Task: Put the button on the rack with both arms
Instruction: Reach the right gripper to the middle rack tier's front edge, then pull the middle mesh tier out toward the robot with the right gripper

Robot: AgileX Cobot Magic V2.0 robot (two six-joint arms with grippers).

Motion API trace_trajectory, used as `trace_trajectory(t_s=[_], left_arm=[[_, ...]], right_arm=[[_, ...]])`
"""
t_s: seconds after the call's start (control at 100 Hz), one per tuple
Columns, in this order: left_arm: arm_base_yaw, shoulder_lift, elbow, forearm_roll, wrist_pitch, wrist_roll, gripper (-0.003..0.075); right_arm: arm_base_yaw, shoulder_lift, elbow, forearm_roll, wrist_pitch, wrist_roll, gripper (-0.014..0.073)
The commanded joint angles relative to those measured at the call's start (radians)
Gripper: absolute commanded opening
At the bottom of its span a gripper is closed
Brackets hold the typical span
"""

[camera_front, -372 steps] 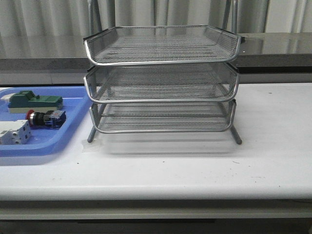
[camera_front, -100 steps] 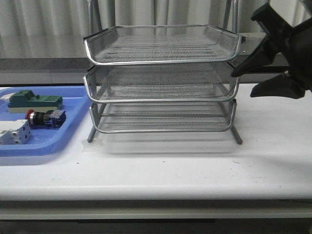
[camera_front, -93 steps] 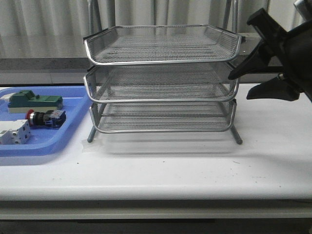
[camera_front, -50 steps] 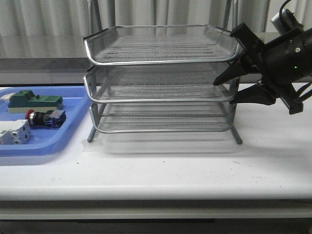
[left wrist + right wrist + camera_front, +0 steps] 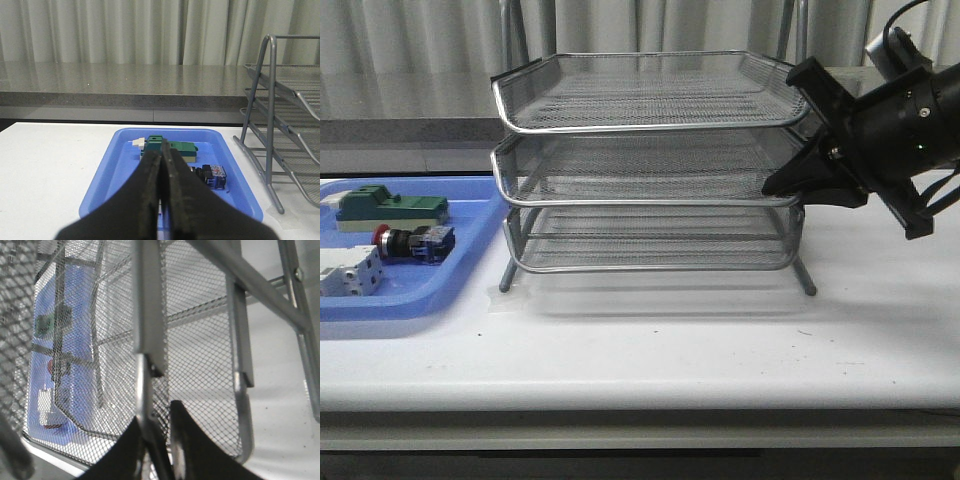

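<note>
In the front view, the rack [image 5: 650, 165] stands in the middle of the worktop [image 5: 720, 340], three wire tiers one over another. All three tiers look empty. The right claw [image 5: 782, 185] is at the right side of the rack, at the height of the middle tier, and its fingers appear clamped on the rim there. The button [image 5: 412, 242] lies on its side in the blue tray [image 5: 410, 300] at the far left, between a green block [image 5: 390, 208] and a white-grey block [image 5: 350, 272]. The left arm does not show in this view.

In the left wrist view, the left claw [image 5: 162, 187] hangs over the near part of the blue tray [image 5: 105, 185], with its fingers pressed together and nothing between them. Beyond the fingers are the green block [image 5: 167, 149] and a part of the button [image 5: 212, 175], which it does not touch. The frame of the rack [image 5: 270, 125] is at the right.

In the right wrist view, the right claw [image 5: 157, 440] has its fingers close together around a thin metal edge of the rack [image 5: 145, 315]. Through the mesh the blue tray [image 5: 55, 365] shows dimly.

As I judge it, the task is at the beginning. The middle tier seems to be gripped to pull it out, but the button is not yet picked up. The grasp, the carrying and the placing on a tier are all left to do.
</note>
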Motion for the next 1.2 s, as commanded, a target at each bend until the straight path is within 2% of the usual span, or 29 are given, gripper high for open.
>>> trace_trajectory(t_s=[0.0,0.33,0.69,0.96,1.08,1.19], left_arm=[[-0.007,-0.032,0.046,-0.01,-0.089,-0.007,-0.002],[-0.007,-0.032,0.046,-0.01,-0.089,-0.007,-0.002],[-0.007,-0.032,0.046,-0.01,-0.089,-0.007,-0.002],[-0.007,-0.032,0.046,-0.01,-0.089,-0.007,-0.002],[-0.007,-0.032,0.046,-0.01,-0.089,-0.007,-0.002],[-0.007,-0.032,0.046,-0.01,-0.089,-0.007,-0.002]], right_arm=[[0.004,-0.036,-0.02,-0.013,0.067,0.011,-0.0018],[0.004,-0.058,0.115,-0.069,0.082,0.007,-0.0018],[0.004,-0.216,0.339,-0.076,0.052,-0.049,-0.0018],[0.004,-0.301,0.377,-0.08,0.006,-0.049,-0.0009],[0.004,-0.323,0.377,-0.08,-0.017,-0.049,0.007],[0.004,-0.348,0.376,-0.08,-0.021,-0.049,0.0211]])
